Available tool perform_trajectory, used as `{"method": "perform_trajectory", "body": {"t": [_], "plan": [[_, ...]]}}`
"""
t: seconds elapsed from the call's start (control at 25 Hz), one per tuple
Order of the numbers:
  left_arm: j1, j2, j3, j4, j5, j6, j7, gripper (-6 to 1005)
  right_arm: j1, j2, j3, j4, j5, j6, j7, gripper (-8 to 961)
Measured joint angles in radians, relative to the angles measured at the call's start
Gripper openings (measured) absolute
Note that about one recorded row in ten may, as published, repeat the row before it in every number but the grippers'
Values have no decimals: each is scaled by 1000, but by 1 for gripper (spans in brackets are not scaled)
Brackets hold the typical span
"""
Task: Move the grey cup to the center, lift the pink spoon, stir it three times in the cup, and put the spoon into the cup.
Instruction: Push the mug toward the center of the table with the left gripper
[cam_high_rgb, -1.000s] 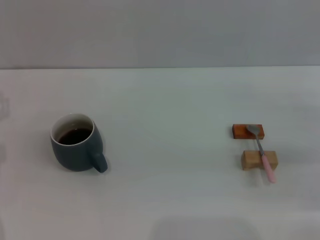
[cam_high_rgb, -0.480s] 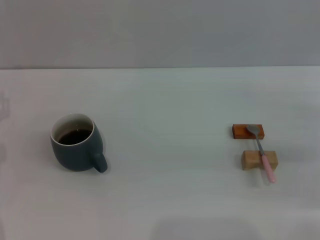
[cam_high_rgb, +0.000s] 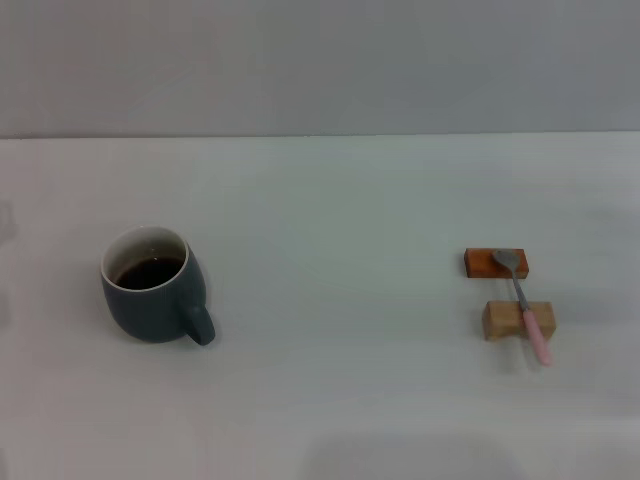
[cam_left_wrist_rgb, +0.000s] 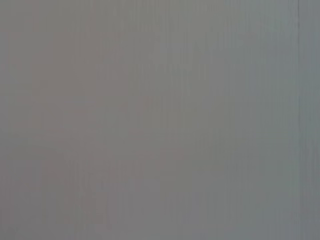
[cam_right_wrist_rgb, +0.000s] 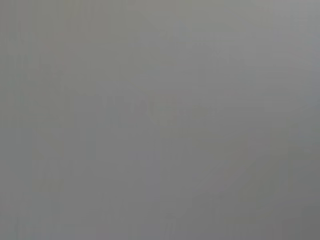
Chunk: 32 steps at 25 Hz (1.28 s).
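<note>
1. The surface (cam_high_rgb: 330, 400) is white and wide before me, with a grey wall behind it.
2. The cup (cam_high_rgb: 152, 286) stands upright on my left side of the surface, well apart from everything else. Its inside is white, dark brown liquid fills it partway, and its small loop handle points toward me and a little to my right.
3. The red-brown block (cam_high_rgb: 481, 263) lies flat on my right side of the surface, farther from me than the tan block.
4. The tan block (cam_high_rgb: 502, 320) sits just nearer to me than the red-brown one, with a small gap between them.
5. The spoon (cam_high_rgb: 523, 307) bridges both blocks: its metal bowl rests on the red-brown block, and its pink handle crosses the tan block and reaches toward me, its tip held above the surface.
6. My left and right jaws show in none of my views; both wrist views give only flat grey, so I cannot tell whether they are released or clenched.
</note>
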<state>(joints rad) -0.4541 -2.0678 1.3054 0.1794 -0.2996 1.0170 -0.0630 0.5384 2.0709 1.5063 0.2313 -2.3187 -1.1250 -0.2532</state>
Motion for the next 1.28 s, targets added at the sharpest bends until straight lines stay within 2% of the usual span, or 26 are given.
{"method": "perform_trajectory", "body": {"t": [0.36, 0.56, 0.6, 0.68, 0.76, 0.8, 0.96, 1.28], "plan": [[10, -2, 23, -11, 4, 7, 12, 475, -1, 0, 0, 3, -6, -3, 0, 474], [24, -4, 45, -22, 5, 8, 7, 335, -3, -1, 0, 4, -7, -4, 0, 474], [31, -4, 67, -26, 5, 8, 2, 307, -4, -1, 0, 4, -8, -5, 0, 474], [39, -4, 98, -27, 5, 8, -1, 187, -6, -1, 0, 4, -8, -5, 0, 474], [55, -5, 184, -27, 5, 8, -1, 66, -9, -2, 0, 4, -8, -13, 0, 474], [55, -5, 184, -27, 5, 8, -1, 60, -10, -2, 0, 4, -8, -16, 0, 474], [75, -6, 329, -21, 6, 8, -1, 38, -16, 0, 0, 3, -8, -24, 0, 474], [95, -6, 454, -26, 6, -3, -1, -2, -19, 1, -1, 3, -8, -30, 0, 474]]}}
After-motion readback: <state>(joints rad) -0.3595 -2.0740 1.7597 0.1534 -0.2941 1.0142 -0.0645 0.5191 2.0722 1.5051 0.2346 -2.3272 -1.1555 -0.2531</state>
